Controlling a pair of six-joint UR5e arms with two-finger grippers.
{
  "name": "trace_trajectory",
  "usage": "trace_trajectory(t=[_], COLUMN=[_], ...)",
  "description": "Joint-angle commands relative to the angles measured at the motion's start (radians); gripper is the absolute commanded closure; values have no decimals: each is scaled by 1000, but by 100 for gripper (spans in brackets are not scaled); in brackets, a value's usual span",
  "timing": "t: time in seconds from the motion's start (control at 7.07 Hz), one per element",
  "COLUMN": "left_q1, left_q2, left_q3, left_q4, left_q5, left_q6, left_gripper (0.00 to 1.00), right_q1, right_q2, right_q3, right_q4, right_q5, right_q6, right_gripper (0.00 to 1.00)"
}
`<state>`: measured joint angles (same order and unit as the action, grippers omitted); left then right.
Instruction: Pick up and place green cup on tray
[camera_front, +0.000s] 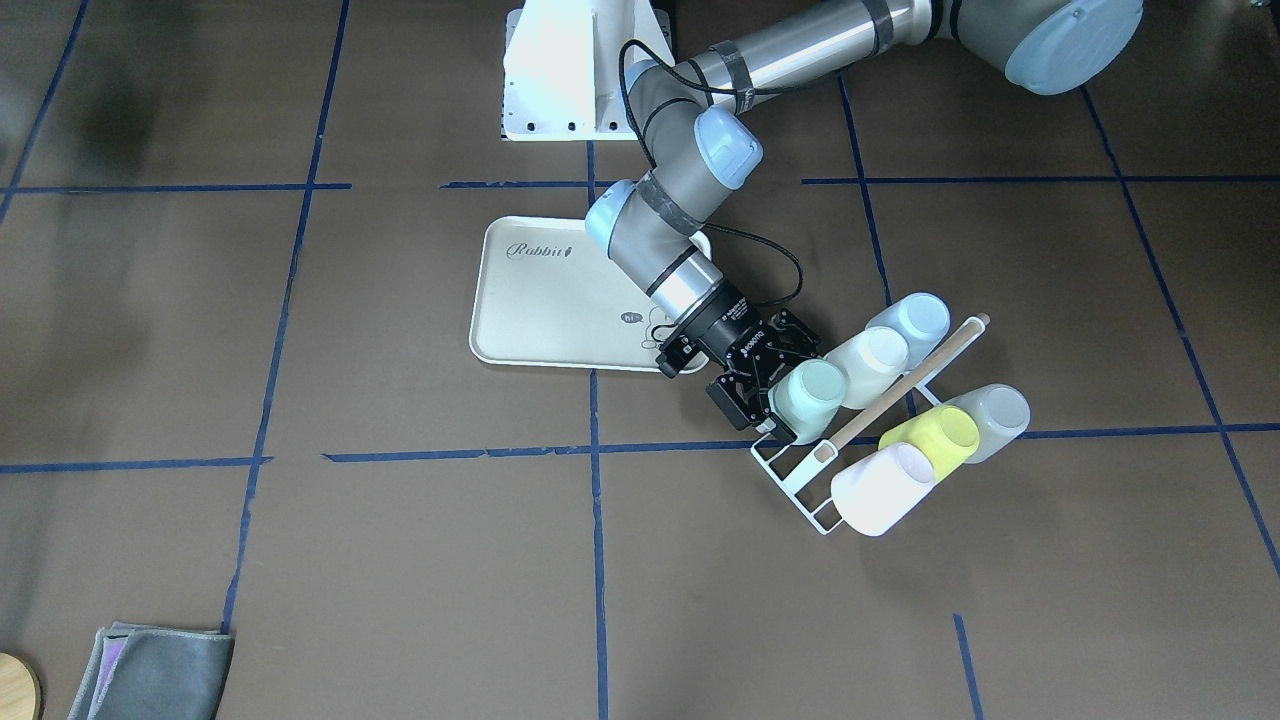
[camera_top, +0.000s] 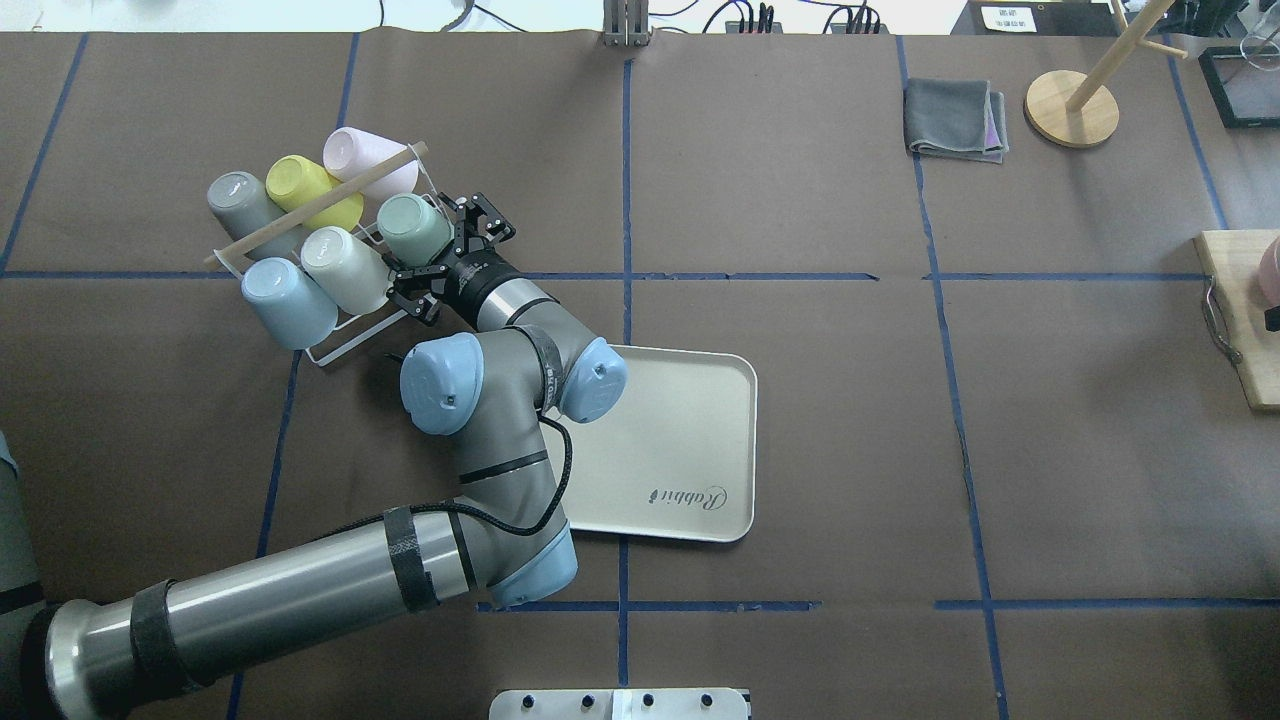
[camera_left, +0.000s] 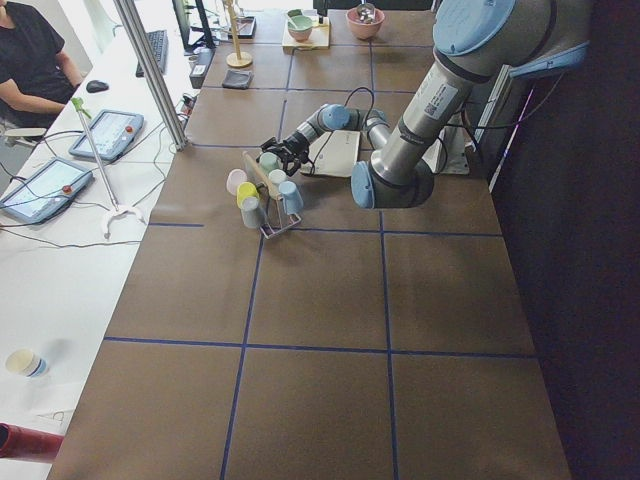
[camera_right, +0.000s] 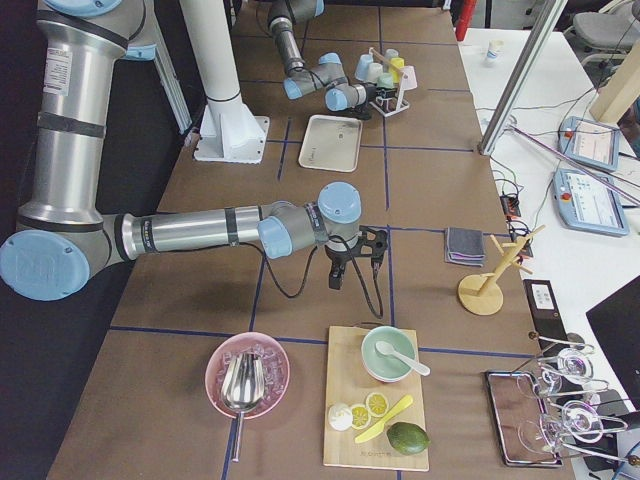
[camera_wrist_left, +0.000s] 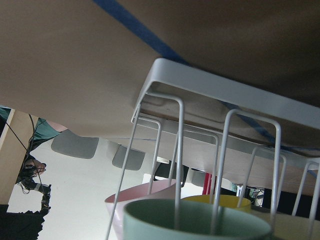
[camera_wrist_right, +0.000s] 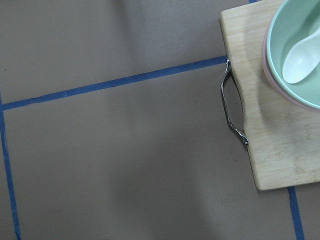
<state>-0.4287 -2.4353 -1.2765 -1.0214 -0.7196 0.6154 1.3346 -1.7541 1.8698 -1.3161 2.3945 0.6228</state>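
Observation:
The green cup (camera_front: 808, 398) lies tilted on a white wire rack (camera_front: 790, 480), at the rack's end nearest the tray. My left gripper (camera_front: 780, 380) is open, with one finger on each side of the cup's base end; contact is not clear. In the overhead view the gripper (camera_top: 425, 245) stands at the same cup (camera_top: 413, 228). The left wrist view shows the cup's rim (camera_wrist_left: 195, 222) behind rack wires. The cream tray (camera_front: 540, 300) lies empty under the left forearm. My right gripper (camera_right: 352, 262) hangs over bare table far away; it is open.
The rack also holds a cream cup (camera_front: 870, 362), pale blue cup (camera_front: 915, 318), yellow-green cup (camera_front: 935, 440), grey cup (camera_front: 990, 415) and pinkish-white cup (camera_front: 885, 485), under a wooden rod (camera_front: 910, 385). A cutting board (camera_wrist_right: 280, 125) with a bowl lies by the right gripper.

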Motion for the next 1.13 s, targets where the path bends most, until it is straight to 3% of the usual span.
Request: trace_trajectory(t=[0.0,0.14,0.28,0.42,0.71,0.99], left_q1=[-1,-1,-1,-4,-24,-36], left_q2=[1,1,1,1,1,53], left_q3=[0,-1,-3,-4,-70,-261], left_q4=[0,1,3,4,10,87], left_q5=[0,0,2,2,2,2], left_q6=[1,0,0,0,24,75], left_gripper=[1,19,49,61,72,72], right_q1=[0,0,0,0,0,2], right_q2=[1,-1,-1,-1,2,4], right_q3=[-1,0,-1,-1,-3,-1], right_q4=[-2,-2,-2,-2,-2,-2], right_q5=[0,2,12,21,25,25], right_q6=[0,0,0,0,2,2], right_gripper=[0,0,0,0,0,0])
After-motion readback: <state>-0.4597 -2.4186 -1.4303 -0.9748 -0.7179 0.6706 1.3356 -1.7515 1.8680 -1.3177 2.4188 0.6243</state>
